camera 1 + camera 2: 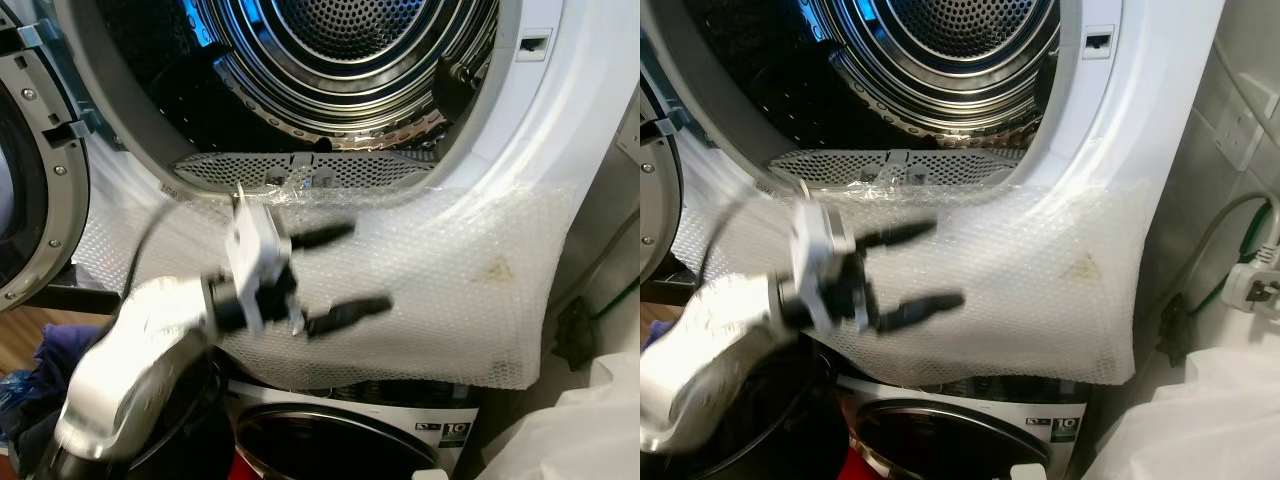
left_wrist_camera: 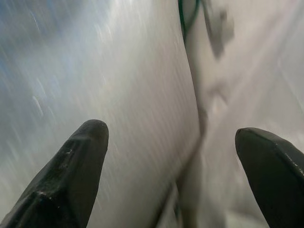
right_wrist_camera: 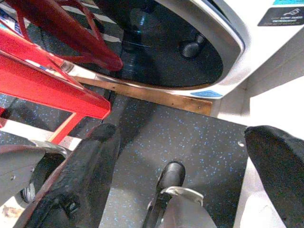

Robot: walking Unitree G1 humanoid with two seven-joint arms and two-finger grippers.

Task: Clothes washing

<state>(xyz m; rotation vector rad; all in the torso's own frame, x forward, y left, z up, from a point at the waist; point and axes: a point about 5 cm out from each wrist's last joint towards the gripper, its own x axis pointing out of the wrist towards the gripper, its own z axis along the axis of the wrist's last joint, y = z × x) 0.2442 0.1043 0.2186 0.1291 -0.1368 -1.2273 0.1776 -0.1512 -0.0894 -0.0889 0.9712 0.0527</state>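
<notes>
Care with the height of the reach is what we would ask for here — the left gripper hangs in front of the bubble wrap draped over the machine's front, below the lip of the open drum, and anything meant for that drum has to clear the grey perforated lint filter at the sill before it goes in. We judge the step to be a trip between the laundry and the upper machine, since the pincer is spread wide with nothing between its two black fingers; the left wrist view shows the same gap, with only blurred white surface beyond. The clothes we can make out are a dark blue heap low at the robot's left, beside the open door, well apart from the gripper. To do this well we would lower the arm toward that heap, close on a good bunch of fabric, and lift it high enough not to snag the wrap or the filter. As to pose, the left silver arm comes up from the lower left, bent at the elbow, wrist turned so the fingers point to the robot's right, one above the other. The right gripper hangs idle, fingers parted, over the dark speckled floor near the lower washer's door.
</notes>
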